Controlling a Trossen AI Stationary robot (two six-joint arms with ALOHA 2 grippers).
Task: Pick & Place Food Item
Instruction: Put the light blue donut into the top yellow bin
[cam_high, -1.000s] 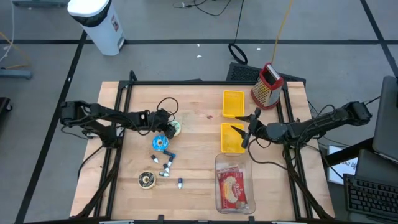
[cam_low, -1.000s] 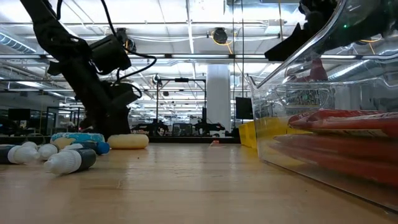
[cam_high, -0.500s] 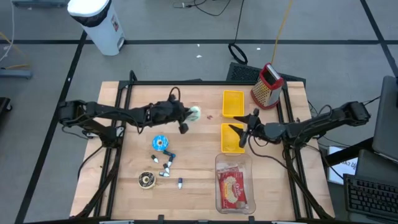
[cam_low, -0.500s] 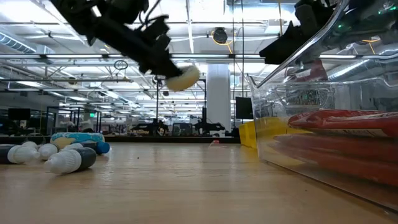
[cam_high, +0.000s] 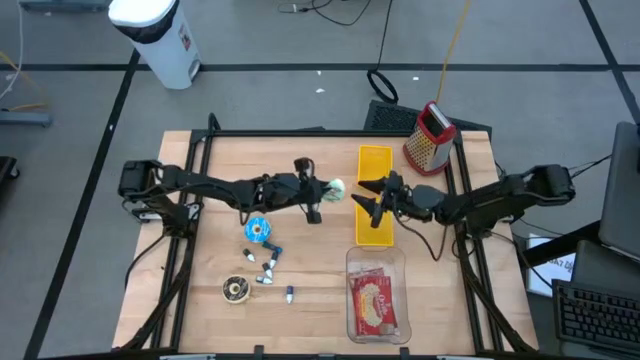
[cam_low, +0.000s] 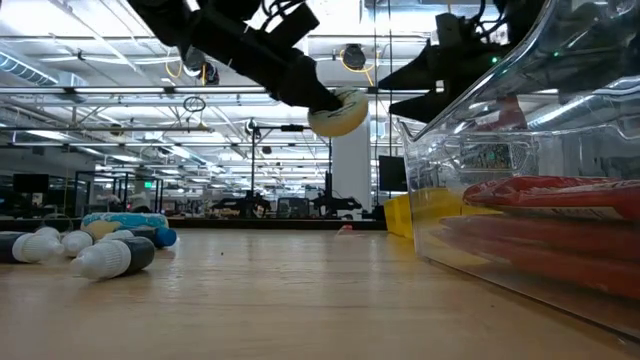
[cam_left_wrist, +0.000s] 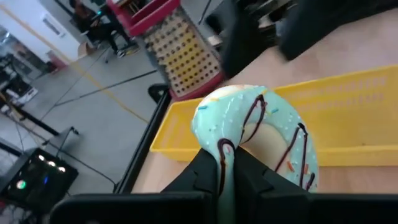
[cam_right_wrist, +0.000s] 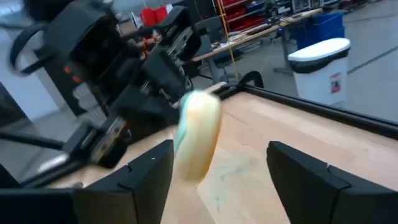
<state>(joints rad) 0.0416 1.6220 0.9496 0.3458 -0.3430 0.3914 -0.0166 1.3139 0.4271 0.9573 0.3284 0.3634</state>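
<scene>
A doughnut with mint-green icing and dark stripes (cam_high: 335, 187) (cam_left_wrist: 255, 127) hangs above the table's middle, just left of the two yellow trays. My left gripper (cam_high: 322, 190) (cam_left_wrist: 225, 157) is shut on it. In the low view the doughnut (cam_low: 338, 112) is well above the tabletop. My right gripper (cam_high: 368, 197) (cam_right_wrist: 219, 148) stands open over the yellow trays, facing the doughnut (cam_right_wrist: 198, 134) from the right, a short way off and touching nothing. My left gripper pinches the doughnut's ring (cam_left_wrist: 229, 148) between its two fingers, at the part nearest the wrist. The fingers come roughly level from the table's left. The doughnut is lifted clear and sticks out beyond the fingertips toward the right gripper.
Two yellow trays (cam_high: 375, 165) (cam_high: 377, 228) lie right of centre. A clear box with a red packet (cam_high: 376, 300) sits near the front, a red grater (cam_high: 430, 138) at the far right. A blue ring (cam_high: 258, 230), small bottles (cam_high: 268, 265) and a doughnut with dark icing lie front left.
My left gripper has lifted the doughnut off the table and carried it up and toward the table's right edge, rolling its wrist on the way. My right gripper has moved toward the table's left, closer to the doughnut.
</scene>
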